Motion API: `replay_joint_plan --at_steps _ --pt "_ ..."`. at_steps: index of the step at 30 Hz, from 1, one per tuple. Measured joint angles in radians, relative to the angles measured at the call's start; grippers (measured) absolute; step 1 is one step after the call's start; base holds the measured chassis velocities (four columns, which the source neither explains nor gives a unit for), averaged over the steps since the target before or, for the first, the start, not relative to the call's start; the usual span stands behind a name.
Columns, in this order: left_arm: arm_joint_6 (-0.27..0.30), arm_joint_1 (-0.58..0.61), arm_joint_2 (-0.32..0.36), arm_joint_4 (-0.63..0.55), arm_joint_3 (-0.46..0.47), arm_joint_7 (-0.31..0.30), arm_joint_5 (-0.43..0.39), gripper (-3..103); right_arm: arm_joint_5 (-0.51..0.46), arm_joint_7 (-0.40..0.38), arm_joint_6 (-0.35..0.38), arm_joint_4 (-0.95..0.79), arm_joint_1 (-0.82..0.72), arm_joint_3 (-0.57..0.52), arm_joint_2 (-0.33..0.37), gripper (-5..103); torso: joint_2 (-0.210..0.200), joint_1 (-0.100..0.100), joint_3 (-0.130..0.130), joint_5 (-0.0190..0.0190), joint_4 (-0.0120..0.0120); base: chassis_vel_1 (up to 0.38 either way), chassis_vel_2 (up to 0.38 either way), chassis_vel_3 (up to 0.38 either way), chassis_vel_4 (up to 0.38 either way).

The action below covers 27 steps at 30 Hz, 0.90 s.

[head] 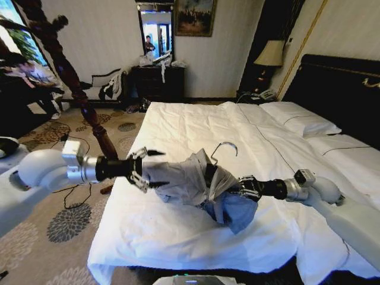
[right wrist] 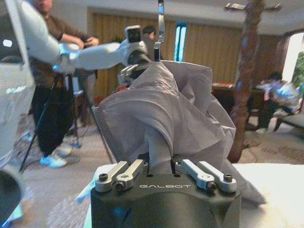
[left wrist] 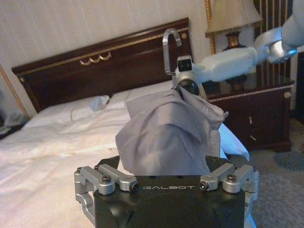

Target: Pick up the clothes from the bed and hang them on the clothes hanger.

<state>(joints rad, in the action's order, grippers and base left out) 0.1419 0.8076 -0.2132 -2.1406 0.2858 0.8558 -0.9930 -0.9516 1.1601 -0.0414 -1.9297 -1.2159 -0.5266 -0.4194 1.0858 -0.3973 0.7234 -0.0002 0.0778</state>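
Crumpled thin clothes [head: 190, 178] on hook-topped hanger [head: 224, 148]

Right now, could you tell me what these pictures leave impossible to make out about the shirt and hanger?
- Head view: the clothes hanger shows just its hook; the clothes cover its shoulders.
- Left wrist view: the left gripper fingertips are cut off by the gripper body and cloth.
- Right wrist view: cloth hides what the right gripper clamps.

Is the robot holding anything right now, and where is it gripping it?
Yes. The right pincer is shut on the hanger's arm, under the grey shirt draped over it. The left pincer stands open at the shirt's other side.
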Motion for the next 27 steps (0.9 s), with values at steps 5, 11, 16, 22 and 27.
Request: replay_joint_plan --at_steps 5,11,16,22,27 --pt "0.006 0.006 -0.019 0.005 -0.046 0.015 0.035 103 0.052 0.021 0.000 -0.009 -0.012 0.011 -0.014 17 0.000 0.000 0.000 0.0003 0.0002 0.000 0.000 0.000 0.000" --pt "0.015 -0.008 -0.062 0.023 -0.113 0.062 0.114 97 0.070 0.021 0.004 -0.021 -0.001 0.024 -0.024 17 0.000 0.000 0.000 0.0002 0.0001 0.000 0.000 0.000 0.000" --pt "0.020 -0.022 -0.086 0.035 -0.138 0.081 0.151 93 0.071 0.019 0.008 -0.031 0.003 0.023 -0.019 17 0.000 0.000 0.000 0.0002 0.0001 0.000 0.000 0.000 0.000" --pt "0.020 -0.031 -0.109 0.045 -0.156 0.104 0.175 70 0.065 0.017 0.012 -0.044 0.007 0.021 -0.015 17 0.000 0.000 0.000 0.0002 0.0001 0.000 0.000 0.000 0.000" --pt "0.020 -0.030 -0.113 0.049 -0.159 0.119 0.186 54 0.053 0.015 0.014 -0.052 0.018 0.020 -0.010 17 0.000 0.000 0.000 0.0002 0.0000 0.000 0.000 0.000 0.000"
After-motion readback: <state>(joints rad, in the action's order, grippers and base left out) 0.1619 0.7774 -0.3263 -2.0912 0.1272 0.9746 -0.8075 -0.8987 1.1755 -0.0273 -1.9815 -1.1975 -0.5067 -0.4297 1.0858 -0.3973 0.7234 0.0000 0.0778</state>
